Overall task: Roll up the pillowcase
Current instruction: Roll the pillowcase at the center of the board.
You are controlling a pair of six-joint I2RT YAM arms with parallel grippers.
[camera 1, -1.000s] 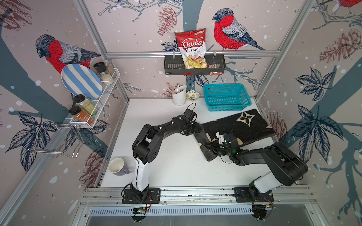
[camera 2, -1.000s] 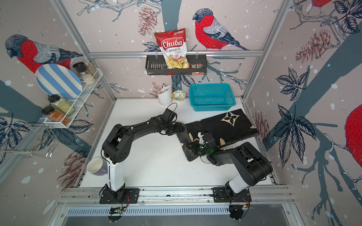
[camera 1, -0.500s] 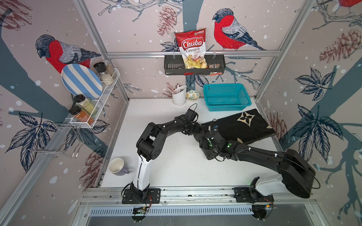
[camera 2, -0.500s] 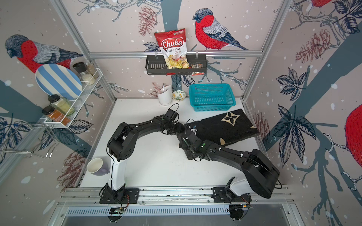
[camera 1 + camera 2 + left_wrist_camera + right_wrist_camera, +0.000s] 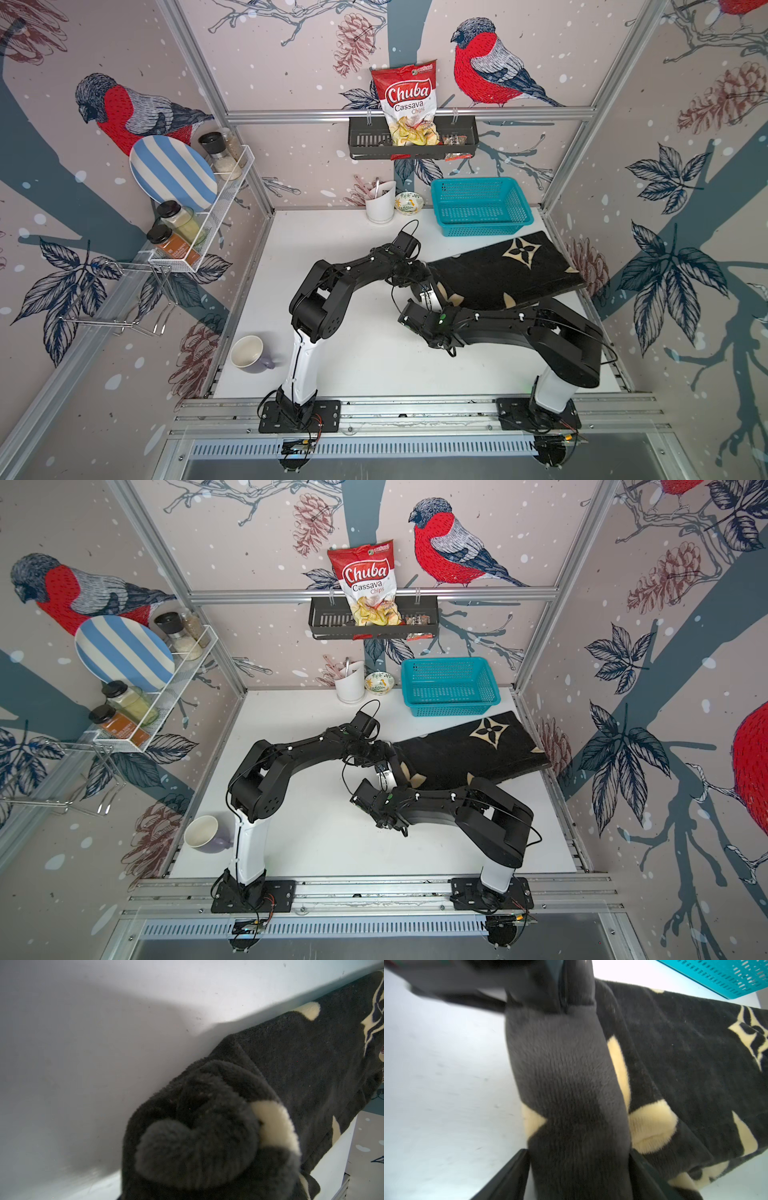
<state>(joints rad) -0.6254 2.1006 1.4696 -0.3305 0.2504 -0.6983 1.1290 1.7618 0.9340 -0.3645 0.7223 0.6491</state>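
Black plush with cream flower and star motifs: pillowcase point(image 5: 503, 274), lying on the far right part of the white table point(image 5: 353, 361), just in front of the teal basket point(image 5: 486, 229) and reaching the table's right-hand edge. Seen so in both top views. Mostly flat. Rolled only along the short edge nearest the table's middle, with one whole cream star face-up on the flat part.

Left gripper point(image 5: 417, 275): positioned over the far end of the rolled edge. Fingers hidden in both top views and outside the left wrist view. Left wrist view: only the spiral end of the roll point(image 5: 197, 1147) close to the lens, flat cloth beyond it on the table. Right wrist view: blurred dark shape at the far end of the roll. Partly open; whether gripping cannot be told.

Right gripper point(image 5: 432, 301): positioned at the near end of the same rolled edge, arm low across the table from the right. Right wrist view: one black finger point(image 5: 508, 1176) on each side of the roll, both against the plush, gap filled by cloth. Closing on the pillowcase, jaws set wide.

Elsewhere: purple mug point(image 5: 249, 353) at the table's near left edge, well apart from the cloth. White utensil holder point(image 5: 380, 208) and small patterned bowl point(image 5: 409, 203) at the back wall, left of the basket.
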